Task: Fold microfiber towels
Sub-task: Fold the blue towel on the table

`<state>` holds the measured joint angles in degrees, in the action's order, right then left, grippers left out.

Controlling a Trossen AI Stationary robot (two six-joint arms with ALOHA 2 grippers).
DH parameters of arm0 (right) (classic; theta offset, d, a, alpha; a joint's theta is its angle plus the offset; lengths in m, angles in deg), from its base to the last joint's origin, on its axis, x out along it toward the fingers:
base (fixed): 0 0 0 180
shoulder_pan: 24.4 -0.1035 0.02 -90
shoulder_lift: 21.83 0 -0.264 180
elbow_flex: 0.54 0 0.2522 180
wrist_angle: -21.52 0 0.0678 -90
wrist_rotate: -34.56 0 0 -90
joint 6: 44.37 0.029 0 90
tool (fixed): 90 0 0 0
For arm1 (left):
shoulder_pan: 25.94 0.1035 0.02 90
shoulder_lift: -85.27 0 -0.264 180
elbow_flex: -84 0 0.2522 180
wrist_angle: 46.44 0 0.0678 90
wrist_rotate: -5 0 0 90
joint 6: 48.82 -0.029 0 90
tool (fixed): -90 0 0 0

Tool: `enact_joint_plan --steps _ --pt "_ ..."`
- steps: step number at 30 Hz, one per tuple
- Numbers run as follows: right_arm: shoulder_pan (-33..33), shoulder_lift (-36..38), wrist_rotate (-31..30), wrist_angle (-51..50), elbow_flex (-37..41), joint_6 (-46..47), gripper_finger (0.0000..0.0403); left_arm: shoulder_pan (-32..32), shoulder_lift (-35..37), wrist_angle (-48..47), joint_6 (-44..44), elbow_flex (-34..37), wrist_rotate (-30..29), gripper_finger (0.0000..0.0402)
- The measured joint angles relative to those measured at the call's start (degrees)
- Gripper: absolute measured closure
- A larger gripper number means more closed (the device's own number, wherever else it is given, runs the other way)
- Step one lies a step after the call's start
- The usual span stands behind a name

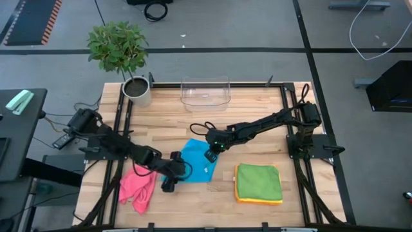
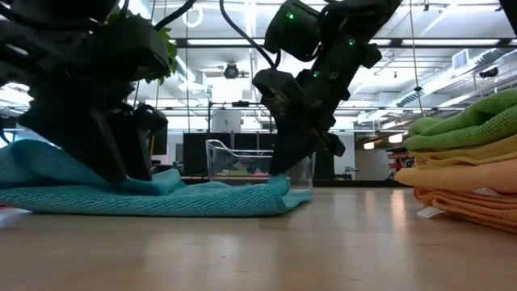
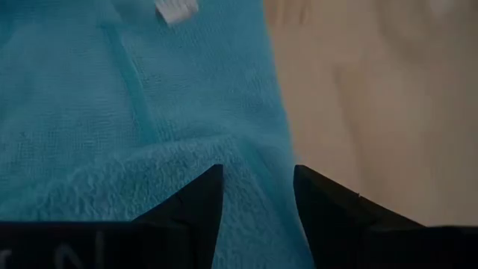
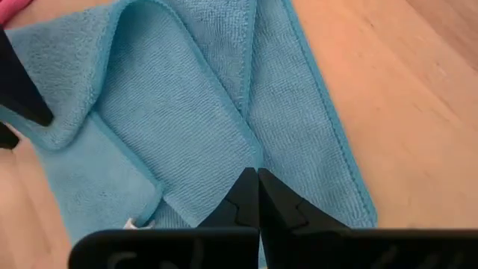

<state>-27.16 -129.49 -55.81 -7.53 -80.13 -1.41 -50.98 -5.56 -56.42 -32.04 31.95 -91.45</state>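
Note:
A blue towel [image 1: 196,162] lies partly folded on the wooden table; it also shows in the low view [image 2: 178,200]. My left gripper [image 1: 170,180] is at its near left corner, closing on a raised fold. My right gripper [image 1: 211,154] is at its far right edge, shut on a folded layer. A crumpled pink towel [image 1: 137,188] lies on the table to the left of the blue one. A folded green towel [image 1: 259,181] rests on top of folded yellow and orange ones at the near right. My left gripper has a raised fold of the blue towel's near left corner [image 3: 254,161] between its two fingers, which slant down from the table's left. The fold stands up off the table and the rest of the towel lies flat. My right gripper pinches the edge of the towel's folded-over layer [image 4: 240,153] between its fingertips, which meet. The fingers slant down from the table's far right. The pinched edge sits barely above the table [image 2: 279,186]; the towel is slack.
A clear plastic bin [image 1: 206,91] stands at the table's far edge, with a potted plant [image 1: 132,71] at the far left corner. The folded stack [image 2: 460,162] is close to the right of the blue towel. Bare wood shows between the bin and the towels.

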Motion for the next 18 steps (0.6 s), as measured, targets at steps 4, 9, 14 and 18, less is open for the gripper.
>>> enact_joint_plan --steps 4,9,14,18 --pt "0.02 0.00 0.12 -0.52 0.01 0.08 0.0401 0.02 -3.24 -9.16 -2.01 -5.17 -2.88 0.0238" --pt "0.00 0.00 0.01 -1.49 0.03 -0.21 0.0402 0.22 -5.78 -17.35 -2.07 -10.20 -5.73 0.0270" --pt "-0.02 0.07 -0.11 -1.31 0.02 -1.52 0.0402 0.22 -5.94 -23.77 -0.93 -16.26 -7.93 0.0374" --pt "0.00 3.15 -0.01 -2.64 0.03 -2.82 0.0402 0.19 -2.30 -34.73 0.06 -22.63 -11.49 0.0392"
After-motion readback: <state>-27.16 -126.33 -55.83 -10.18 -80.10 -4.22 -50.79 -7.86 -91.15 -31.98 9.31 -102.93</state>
